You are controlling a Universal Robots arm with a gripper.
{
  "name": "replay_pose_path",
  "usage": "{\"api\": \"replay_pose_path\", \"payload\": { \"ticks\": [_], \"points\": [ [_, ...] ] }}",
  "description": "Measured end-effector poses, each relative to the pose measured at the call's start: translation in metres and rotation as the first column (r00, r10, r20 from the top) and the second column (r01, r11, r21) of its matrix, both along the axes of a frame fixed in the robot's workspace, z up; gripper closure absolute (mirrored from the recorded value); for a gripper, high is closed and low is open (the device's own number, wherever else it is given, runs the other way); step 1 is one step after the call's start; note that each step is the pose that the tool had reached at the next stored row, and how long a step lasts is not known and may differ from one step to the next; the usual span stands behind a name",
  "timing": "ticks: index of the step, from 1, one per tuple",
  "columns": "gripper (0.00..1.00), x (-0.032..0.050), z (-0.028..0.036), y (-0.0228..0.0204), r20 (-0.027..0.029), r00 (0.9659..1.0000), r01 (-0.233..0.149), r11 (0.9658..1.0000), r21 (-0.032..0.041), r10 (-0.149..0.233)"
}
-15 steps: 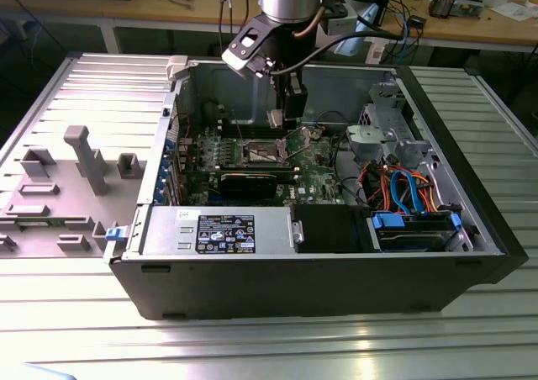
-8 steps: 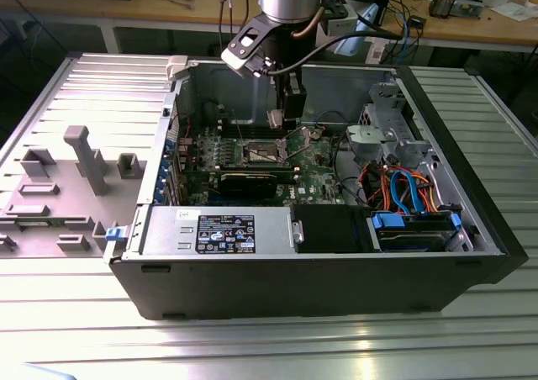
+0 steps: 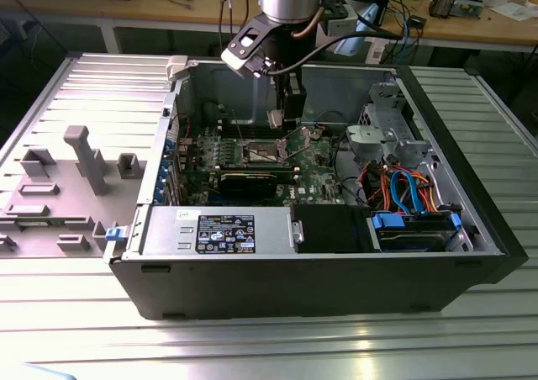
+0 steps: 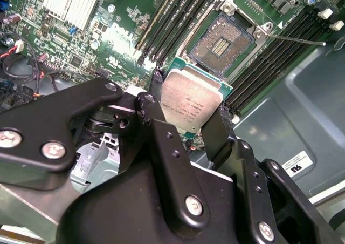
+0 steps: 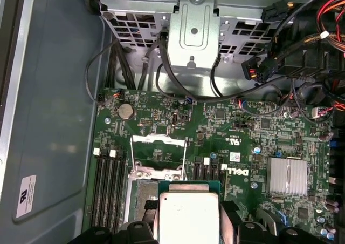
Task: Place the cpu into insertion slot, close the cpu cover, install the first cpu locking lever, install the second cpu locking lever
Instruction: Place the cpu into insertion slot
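The gripper [image 4: 187, 108], clamped on the cpu [image 4: 191, 95] by its edges, hovers near the uncovered insertion slot [image 4: 221, 43], flanked by black memory slots [image 4: 172, 17], a thin lever rod [image 4: 294, 37] jutting sideways.

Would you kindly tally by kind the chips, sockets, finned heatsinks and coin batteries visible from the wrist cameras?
Small flat square silver-grey cpu: 1
Square metal-rimmed insertion slot: 1
Silver finned heatsink: 1
Round silver coin battery: 1
Total: 4
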State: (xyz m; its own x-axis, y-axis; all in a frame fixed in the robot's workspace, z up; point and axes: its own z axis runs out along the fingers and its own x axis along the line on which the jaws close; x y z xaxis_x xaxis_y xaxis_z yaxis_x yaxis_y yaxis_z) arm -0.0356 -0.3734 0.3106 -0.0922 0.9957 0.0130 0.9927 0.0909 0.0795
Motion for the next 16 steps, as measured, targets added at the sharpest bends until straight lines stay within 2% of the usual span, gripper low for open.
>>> {"api": "replay_pose_path", "payload": {
  "ticks": [2,6,8,13,16],
  "points": [
    [0.46,-0.0005,-0.0029,0.0005,-0.0008,1.0,0.005,1.0,-0.0009,-0.005],
    [0.46,-0.0009,-0.0061,0.0013,-0.0105,0.9996,0.027,0.9996,-0.0017,-0.027],
    [0.46,-0.0012,-0.0067,0.0014,-0.0137,0.9993,0.034,0.9994,-0.0018,-0.034],
    [0.46,-0.0032,-0.0112,0.0018,-0.0193,0.9988,0.045,0.999,-0.002,-0.045],
    [0.46,-0.0046,-0.0142,0.0026,-0.0208,0.9985,0.051,0.9987,-0.0023,-0.051]
  ]
}}
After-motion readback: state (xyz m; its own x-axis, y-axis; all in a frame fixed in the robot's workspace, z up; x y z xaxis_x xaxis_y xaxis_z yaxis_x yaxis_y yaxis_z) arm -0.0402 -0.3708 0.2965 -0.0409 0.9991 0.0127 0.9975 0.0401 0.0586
